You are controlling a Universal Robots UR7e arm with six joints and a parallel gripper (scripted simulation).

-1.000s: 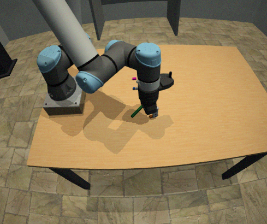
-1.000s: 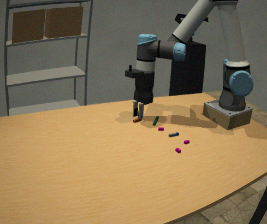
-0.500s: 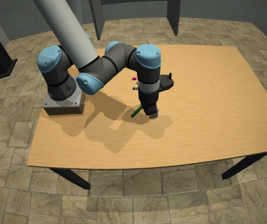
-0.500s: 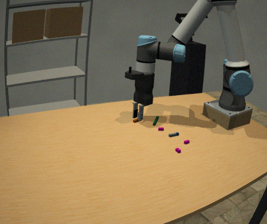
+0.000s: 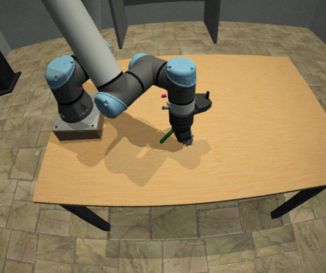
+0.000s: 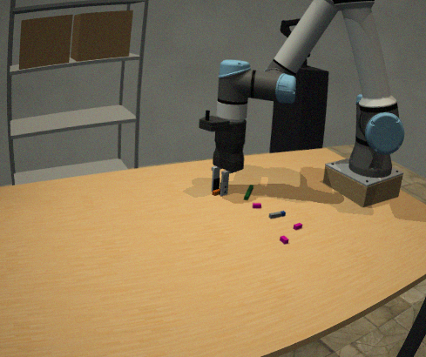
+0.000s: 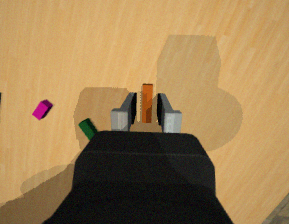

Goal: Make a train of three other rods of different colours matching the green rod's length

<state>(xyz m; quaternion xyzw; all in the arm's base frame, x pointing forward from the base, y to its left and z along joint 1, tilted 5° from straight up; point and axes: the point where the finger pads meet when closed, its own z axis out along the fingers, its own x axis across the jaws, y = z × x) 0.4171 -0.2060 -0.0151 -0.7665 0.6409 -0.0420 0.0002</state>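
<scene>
Start at the left of the exterior view. The gripper (image 6: 219,189) hangs straight down with its tips almost on the worktop (image 6: 105,270). Its fingers stand part-way apart, one on each side of the orange rod (image 6: 215,191). In the wrist view the orange rod (image 7: 147,102) runs lengthwise up the gap, and a thin strip of bare wood shows on each side of it. I read that as straddling, not yet clamped.

Just to the right lies the green rod (image 6: 248,192), flat and near the gripper but clear of it. Next comes a magenta rod (image 6: 257,205). After that the grey rod (image 6: 273,215) has the small blue rod (image 6: 282,212) at its right end. They look end to end, but the view is too small to judge the gap. Two more magenta rods (image 6: 297,225) (image 6: 284,239) lie further right and nearer you.

The step in hand looks like picking up the orange rod. Orange, grey and blue add up to green's length (the only such trio I can see on the worktop).

For the next move, close on the orange rod squarely, lift it and carry it right over the green rod. Then lay it flat against the free end of the grey rod, turned along the same line. Watch the nearest magenta rod, which sits close to that end and may need more room from the train.
</scene>
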